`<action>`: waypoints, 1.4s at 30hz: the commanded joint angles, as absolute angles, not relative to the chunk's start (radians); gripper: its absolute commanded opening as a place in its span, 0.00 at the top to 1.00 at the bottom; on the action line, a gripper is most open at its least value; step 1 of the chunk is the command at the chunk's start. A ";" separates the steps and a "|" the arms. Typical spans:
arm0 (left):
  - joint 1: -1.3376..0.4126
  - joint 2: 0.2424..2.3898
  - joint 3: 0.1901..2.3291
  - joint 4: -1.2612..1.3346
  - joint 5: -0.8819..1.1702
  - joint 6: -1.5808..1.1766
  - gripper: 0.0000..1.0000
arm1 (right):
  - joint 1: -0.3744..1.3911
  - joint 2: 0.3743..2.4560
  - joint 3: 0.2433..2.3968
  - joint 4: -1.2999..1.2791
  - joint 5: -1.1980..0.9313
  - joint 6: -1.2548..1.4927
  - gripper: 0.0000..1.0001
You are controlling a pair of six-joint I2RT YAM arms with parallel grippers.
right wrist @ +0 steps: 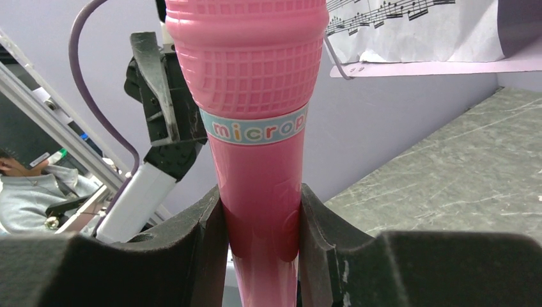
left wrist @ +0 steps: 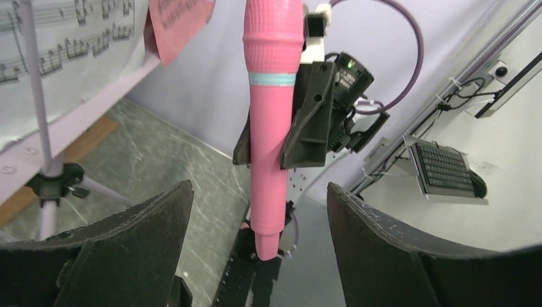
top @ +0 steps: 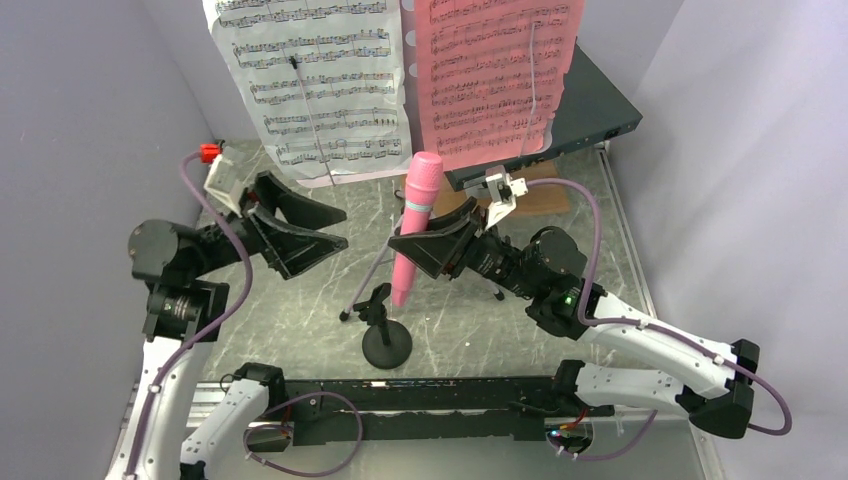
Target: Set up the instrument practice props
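My right gripper (top: 418, 243) is shut on the pink microphone (top: 415, 225) and holds it upright, its foot high above the clip of the small black round-based mic stand (top: 385, 340). The microphone fills the right wrist view (right wrist: 255, 147), pinched between both pads. My left gripper (top: 325, 228) is open and empty, left of the microphone; its view shows the microphone (left wrist: 271, 128) ahead between the spread fingers. White music sheets (top: 310, 80) and pink music sheets (top: 495, 70) rest on the lavender music-stand desk (top: 385, 172). A silver tripod leg (top: 365, 285) slants behind the mic stand.
A dark flat box (top: 585, 110) lies at the back right, behind the pink sheets. A black rail (top: 420, 405) runs across the near edge between the arm bases. Pale lavender walls close in on both sides.
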State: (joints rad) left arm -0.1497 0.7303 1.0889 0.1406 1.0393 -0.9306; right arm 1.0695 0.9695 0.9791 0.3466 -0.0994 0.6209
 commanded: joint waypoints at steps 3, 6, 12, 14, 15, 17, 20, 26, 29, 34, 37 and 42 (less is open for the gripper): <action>-0.271 0.739 1.118 -0.030 0.957 -0.788 0.18 | 1.078 0.976 1.030 0.426 -0.040 0.612 1.00; -0.313 0.740 1.074 0.026 0.932 -0.821 0.18 | 1.082 0.978 1.024 0.444 -0.027 0.615 1.00; -0.577 0.787 1.058 -0.014 0.750 -0.715 0.16 | 1.089 0.984 1.030 0.453 -0.013 0.614 1.00; -0.745 0.830 1.086 -0.094 0.629 -0.617 0.16 | 1.091 0.979 1.028 0.458 -0.009 0.612 1.00; -0.824 0.853 1.106 -0.138 0.550 -0.560 0.18 | 1.092 0.974 1.026 0.460 -0.009 0.611 1.00; -0.991 0.891 1.129 -0.170 0.420 -0.488 0.20 | 1.092 0.960 1.020 0.459 -0.007 0.610 1.00; -1.076 0.928 1.131 -0.157 0.324 -0.450 0.26 | 1.093 0.927 1.000 0.460 -0.004 0.615 1.00; -1.109 0.948 1.092 -0.065 0.256 -0.459 0.35 | 1.094 0.852 0.947 0.455 -0.003 0.634 1.00; -1.113 0.964 1.066 0.015 0.244 -0.488 0.44 | 1.094 0.830 0.925 0.463 -0.002 0.647 1.00; -1.119 0.996 1.029 0.150 0.240 -0.533 0.52 | 1.094 0.802 0.897 0.459 -0.021 0.667 1.00; -1.121 1.012 1.012 0.211 0.266 -0.535 0.72 | 1.094 0.778 0.872 0.451 -0.031 0.671 0.97; -1.127 1.033 1.023 0.151 0.305 -0.476 1.00 | 1.094 0.711 0.895 0.277 -0.004 0.598 0.41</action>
